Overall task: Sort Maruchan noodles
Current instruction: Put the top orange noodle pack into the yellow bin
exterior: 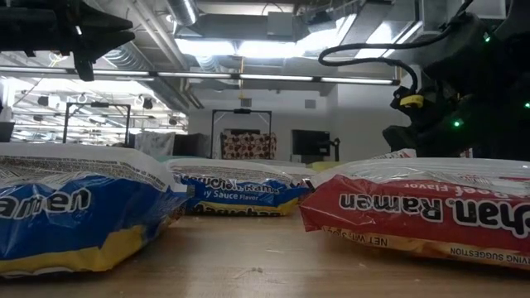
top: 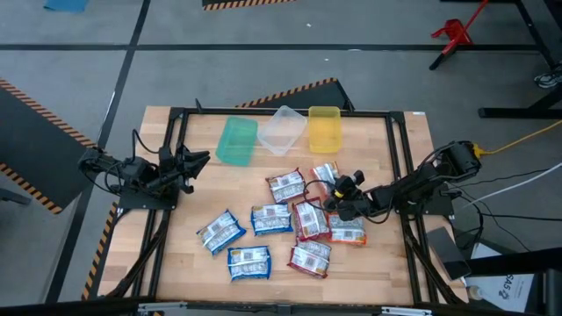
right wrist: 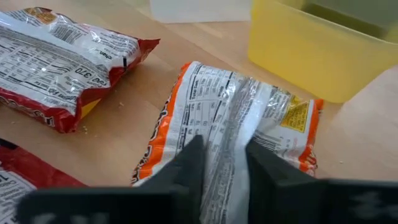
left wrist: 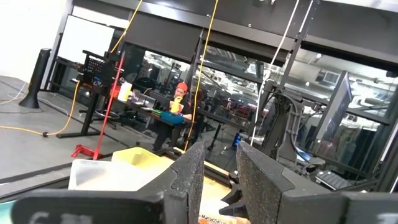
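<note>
Several Maruchan noodle packets lie flat on the wooden table: blue ones [top: 271,219], red ones [top: 309,219] and two orange ones [top: 326,172], back side up. My right gripper [top: 336,191] reaches in from the table's right and is low at the farther orange packet's [right wrist: 242,118] near end, closing on it. My left gripper [top: 200,160] waits raised near the table's left side beside the green bin [top: 236,140], its fingers [left wrist: 186,180] a narrow gap apart. My right gripper [right wrist: 225,168] has the orange packet's crinkled middle seam [right wrist: 227,134] between its two fingers, near the packet's end that faces the arm. The fingers come slanting down from the table's right, lying along the packet. The packet's far end rests on the table.
Green, clear [top: 281,129] and yellow [top: 323,128] bins stand in a row at the table's far edge; the yellow bin [right wrist: 317,50] is just beyond the farther orange packet. A red packet [right wrist: 62,62] lies beside it. Bare wood shows at the table's left and near right.
</note>
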You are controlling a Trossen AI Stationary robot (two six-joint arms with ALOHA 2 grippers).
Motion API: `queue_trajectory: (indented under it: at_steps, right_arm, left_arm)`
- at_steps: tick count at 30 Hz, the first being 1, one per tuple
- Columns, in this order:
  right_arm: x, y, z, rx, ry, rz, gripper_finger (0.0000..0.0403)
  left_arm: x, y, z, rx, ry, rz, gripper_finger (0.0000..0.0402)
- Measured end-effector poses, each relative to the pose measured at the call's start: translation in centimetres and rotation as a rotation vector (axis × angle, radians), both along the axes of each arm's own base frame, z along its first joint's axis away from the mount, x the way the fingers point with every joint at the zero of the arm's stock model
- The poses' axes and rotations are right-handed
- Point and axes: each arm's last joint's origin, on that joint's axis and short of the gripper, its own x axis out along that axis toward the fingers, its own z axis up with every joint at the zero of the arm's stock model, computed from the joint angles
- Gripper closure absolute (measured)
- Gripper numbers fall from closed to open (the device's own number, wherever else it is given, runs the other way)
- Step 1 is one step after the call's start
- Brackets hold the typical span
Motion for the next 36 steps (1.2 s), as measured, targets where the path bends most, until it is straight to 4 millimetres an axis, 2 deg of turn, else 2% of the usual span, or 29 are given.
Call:
queue_trajectory:
  at_steps: [4, 6, 12, 25, 36]
  right_arm:
    - [0.0, 0.0, 0.0, 0.0, -0.004, -0.001, 0.0388]
    - [0.0, 0.0, 0.0, -0.001, -0.004, -0.002, 0.0398]
    - [0.6, 0.2, 0.4, 0.008, -0.019, -0.006, 0.0401]
    - [3.3, 1.0, 2.9, 0.037, -0.088, 0.003, 0.0403]
    - [4.4, 1.2, 7.4, -0.05, -0.077, -0.037, 0.0403]
  left_arm:
    - [0.0, 0.0, 0.0, 0.0, 0.0, 0.0, 0.0311]
    - [0.0, 0.0, 0.0, 0.0, 0.0, 0.0, 0.0311]
    - [0.0, 0.0, 0.0, 0.0, 0.0, 0.0, 0.0311]
    - [0.0, 0.0, 0.0, 0.002, 0.001, 0.001, 0.0311]
    - [0.0, 0.0, -0.1, 0.007, 0.013, 0.001, 0.0311]
